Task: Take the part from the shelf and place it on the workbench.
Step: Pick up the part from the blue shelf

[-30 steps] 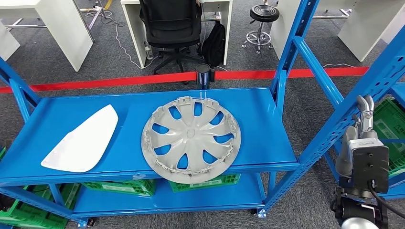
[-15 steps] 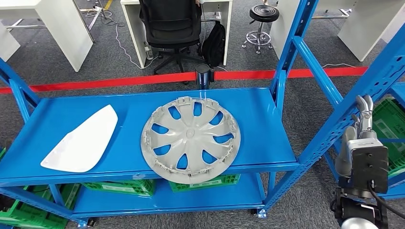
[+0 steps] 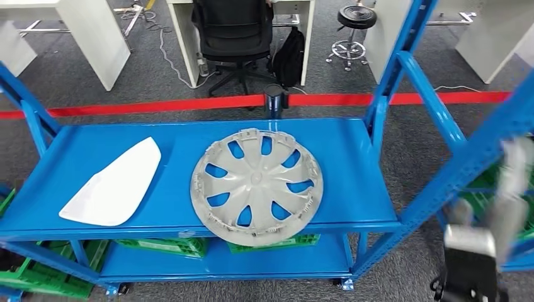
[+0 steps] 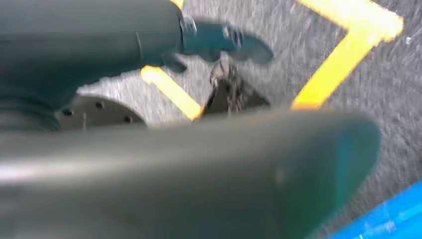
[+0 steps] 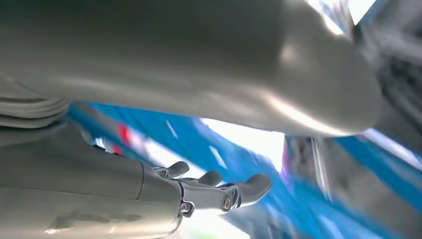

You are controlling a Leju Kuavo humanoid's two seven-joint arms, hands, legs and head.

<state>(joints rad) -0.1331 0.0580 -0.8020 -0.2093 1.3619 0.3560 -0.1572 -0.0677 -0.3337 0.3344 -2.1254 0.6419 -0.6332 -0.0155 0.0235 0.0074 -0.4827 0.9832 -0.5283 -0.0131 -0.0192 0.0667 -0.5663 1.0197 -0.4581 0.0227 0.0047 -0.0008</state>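
Right hand (image 3: 507,189) stands raised at about 4 o'clock from the shelf, outside the blue upright, and it is now smeared with motion blur where half a second ago it was sharp. In the right wrist view its fingers (image 5: 234,191) stretch out nearly straight and apart, and nothing lies in them. The left hand (image 4: 224,42) hangs over grey carpet crossed by yellow tape (image 4: 343,64); its dark fingers are blurred, so whether they are spread or curled I cannot tell.

The whole head view has shifted a little since the earlier frame, so the camera has moved, not the things. The grey wheel cover (image 3: 257,186) lies flat on the top level of the blue shelf (image 3: 352,157), its near rim hanging over the front edge at 6 o'clock. The white panel (image 3: 113,184) lies well apart at 9 o'clock from it. Beyond the shelf, at 12 o'clock, runs a red barrier belt (image 3: 157,107).
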